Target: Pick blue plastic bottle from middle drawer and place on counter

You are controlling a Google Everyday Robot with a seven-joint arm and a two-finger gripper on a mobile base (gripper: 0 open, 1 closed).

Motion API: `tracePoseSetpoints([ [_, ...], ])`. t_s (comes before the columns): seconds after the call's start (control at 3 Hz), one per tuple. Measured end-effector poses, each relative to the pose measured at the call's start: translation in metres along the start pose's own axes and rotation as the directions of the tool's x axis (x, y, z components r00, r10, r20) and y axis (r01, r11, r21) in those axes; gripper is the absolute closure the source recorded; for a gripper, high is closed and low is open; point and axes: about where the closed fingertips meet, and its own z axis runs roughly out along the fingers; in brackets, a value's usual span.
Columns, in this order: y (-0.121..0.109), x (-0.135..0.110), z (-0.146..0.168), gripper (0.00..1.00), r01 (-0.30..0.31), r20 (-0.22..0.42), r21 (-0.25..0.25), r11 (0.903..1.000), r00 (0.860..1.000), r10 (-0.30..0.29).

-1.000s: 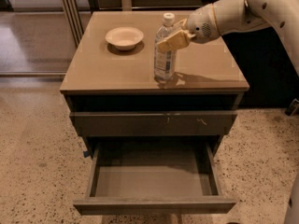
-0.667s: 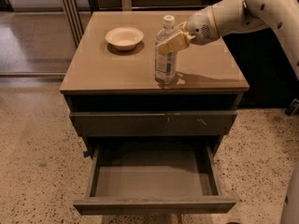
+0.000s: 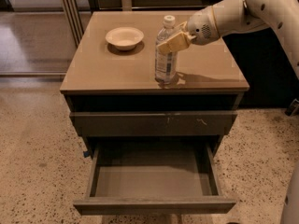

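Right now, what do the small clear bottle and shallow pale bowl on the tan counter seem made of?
The small clear bottle looks like transparent plastic; the gripper is at its shoulder. The shallow pale bowl is matte cream, perhaps plastic or ceramic.

Indoor robot test area, of office or laboratory type. Evidence: a grey-brown drawer desk [image 3: 107, 69] stands alone on a speckled terrazzo floor [image 3: 32, 148]. Behind the desk, to its left, runs a metal-framed glass partition [image 3: 70, 8]. A white robot arm [image 3: 224, 17] reaches over the desk, its hand [image 3: 165, 44] above the desk top's middle.
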Motion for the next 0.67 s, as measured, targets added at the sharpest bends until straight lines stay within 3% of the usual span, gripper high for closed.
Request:
tracePoseSetpoints([
  [0.33,0.0,0.0,0.0,0.22,0.0,0.0,0.0,1.0,1.0,0.0],
  [0.67,0.0,0.0,0.0001,0.0,0.0,0.0,0.0,1.0,1.0,0.0],
])
